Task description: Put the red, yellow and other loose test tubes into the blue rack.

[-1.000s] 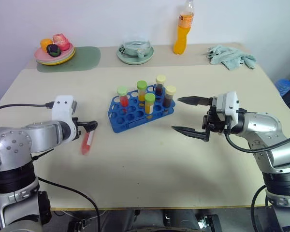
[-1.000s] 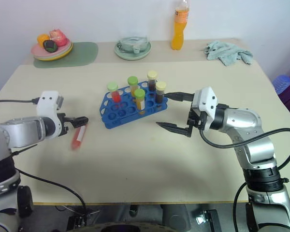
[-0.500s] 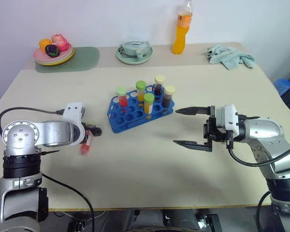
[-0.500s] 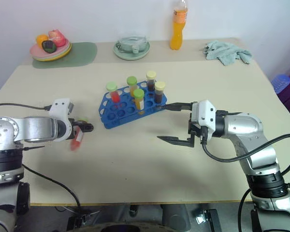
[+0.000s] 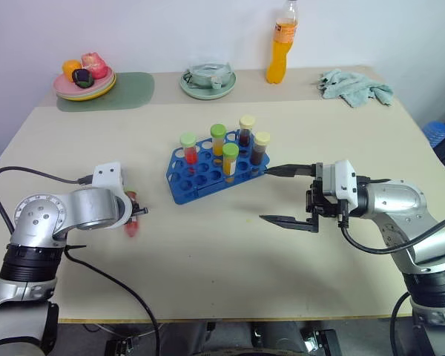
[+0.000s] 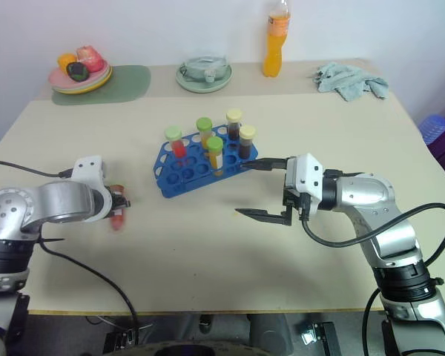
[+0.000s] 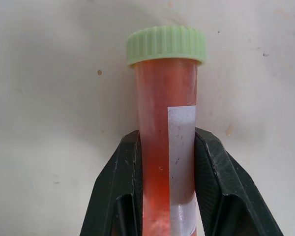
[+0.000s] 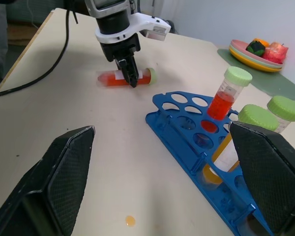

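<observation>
A bright blue rack (image 5: 215, 173) sits near the middle of a pale beige table (image 5: 222, 252), five capped tubes standing upright in its holes: a red-filled tube (image 5: 189, 150) with a light green cap at the rack's left end, two yellow-filled tubes with green caps (image 5: 228, 162) in the middle, and two dark-filled tubes with cream caps (image 5: 260, 148) toward its right end. To the left of the rack, well apart from it, a loose red test tube (image 7: 166, 142) with a pale green cap and a white label lies flat on the table, and the left hand (image 5: 136, 213) has its two black fingers (image 7: 214, 182) closed tight against the tube's sides, pointing steeply down at the table. To the right of the rack, the right hand (image 5: 288, 196) hovers above the table with its fingers spread wide and holding nothing, the upper finger's tip just beside the rack's right end. Behind the rack, along the table's far edge, stand a pale green plate (image 5: 208, 80) carrying a glass dish, an orange drink bottle (image 5: 279, 47) to its right, and a crumpled grey-green cloth (image 5: 354, 87) at the far right corner. At the far left corner, a stack of pink and yellow plates (image 5: 84, 85) with fruit rests on a dull green mat (image 5: 130, 90). A plain white wall (image 5: 170, 30) rises behind the table, and a small orange spot (image 8: 130, 221) marks the table near the rack.
</observation>
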You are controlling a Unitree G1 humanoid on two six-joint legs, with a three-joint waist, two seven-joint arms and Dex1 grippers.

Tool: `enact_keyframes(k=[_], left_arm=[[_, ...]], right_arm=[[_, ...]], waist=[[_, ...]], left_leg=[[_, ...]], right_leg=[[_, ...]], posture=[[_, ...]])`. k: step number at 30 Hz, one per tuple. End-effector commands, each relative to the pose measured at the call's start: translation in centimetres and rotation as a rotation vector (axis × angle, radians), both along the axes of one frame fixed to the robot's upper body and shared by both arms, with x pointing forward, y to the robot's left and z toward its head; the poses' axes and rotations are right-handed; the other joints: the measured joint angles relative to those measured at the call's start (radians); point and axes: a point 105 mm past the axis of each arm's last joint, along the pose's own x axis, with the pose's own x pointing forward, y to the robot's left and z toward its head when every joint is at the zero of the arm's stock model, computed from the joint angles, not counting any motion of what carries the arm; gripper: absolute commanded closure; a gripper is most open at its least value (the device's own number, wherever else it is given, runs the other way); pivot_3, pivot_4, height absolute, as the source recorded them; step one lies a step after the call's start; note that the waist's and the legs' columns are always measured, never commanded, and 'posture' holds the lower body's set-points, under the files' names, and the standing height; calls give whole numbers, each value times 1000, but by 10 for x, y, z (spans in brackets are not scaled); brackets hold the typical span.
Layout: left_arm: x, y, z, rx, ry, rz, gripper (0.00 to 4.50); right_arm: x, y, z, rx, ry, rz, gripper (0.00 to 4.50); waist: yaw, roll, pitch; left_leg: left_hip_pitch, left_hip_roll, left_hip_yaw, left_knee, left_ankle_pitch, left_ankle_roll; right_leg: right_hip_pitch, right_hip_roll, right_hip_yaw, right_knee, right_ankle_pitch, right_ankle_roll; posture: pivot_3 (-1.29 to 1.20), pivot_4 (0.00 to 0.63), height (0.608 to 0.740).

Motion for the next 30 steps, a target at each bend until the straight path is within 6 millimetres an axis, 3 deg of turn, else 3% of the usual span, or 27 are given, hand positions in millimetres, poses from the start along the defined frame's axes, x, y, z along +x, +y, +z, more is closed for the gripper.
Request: enact_keyframes(k=[1, 4, 5, 6, 7, 12, 16, 21, 26, 30], left_arm=[[-1, -6, 16, 11, -94, -104, 3730], [4, -23, 54, -57, -382, -242, 3730], [3, -44, 78, -257, -560, -354, 3730], [0, -51, 105, -336, -758, -433, 3730], [-3, -51, 120, -363, -873, -477, 3730], [-11, -53, 159, -408, -1210, -622, 3730], [2, -70, 144, -237, -1303, -752, 3730], [21, -82, 113, -124, -1437, -769, 3730], [26, -95, 77, -174, -1432, -842, 3730], [25, -111, 59, -212, -1412, -933, 3730]], right_arm=[[-1, 5, 9, 12, -43, 10, 0], [0, 5, 9, 16, -40, 5, 0], [0, 5, 9, 18, -38, 1, 0], [0, 5, 9, 20, -37, -2, 0], [0, 5, 9, 22, -36, -5, 0], [0, 3, 9, 31, -31, -23, 0], [1, 2, 11, 65, -15, -41, 0], [-2, -2, 9, 71, -2, -66, 0], [-5, -9, 8, 54, -4, -92, 0], [-8, -13, 7, 45, -2, -106, 0]], waist=[[3, 0, 0], [11, -1, 0], [13, -1, 0], [15, 0, 0], [15, -1, 0], [13, -1, 0], [13, -1, 0], [14, 0, 0], [14, -1, 0], [14, -1, 0]], left_leg=[[0, 0, 0, 0, 0, 0], [-1, 0, 2, 0, 0, 0], [-1, 0, 3, 0, 0, 1], [-1, 0, 3, 0, 0, 1], [-1, 0, 4, 0, -1, 1], [-2, 1, 5, 0, -2, 3], [-2, 2, 6, 0, -2, 4], [-2, 2, 6, 0, -3, 6], [-4, 2, 6, 0, -3, 7], [-4, 2, 6, 1, -3, 7]], right_leg=[[0, 0, 0, 0, 0, 0], [0, 0, 1, -1, -1, -1], [0, 0, 1, -1, -2, -4], [0, 0, 2, -2, -2, -4], [0, -1, 2, -2, -2, -4], [1, -1, 1, -5, -2, -5], [1, -1, 1, -7, -2, -4], [5, -1, 1, -15, 2, -1], [3, 0, 1, -16, 4, 4], [3, 0, 1, -15, 5, 5]], posture=[[0, 150, 740], [0, 150, 740], [0, 150, 740], [0, 150, 740], [0, 150, 740], [0, 150, 740], [0, 150, 740], [0, 150, 740], [0, 150, 740], [0, 150, 740]])
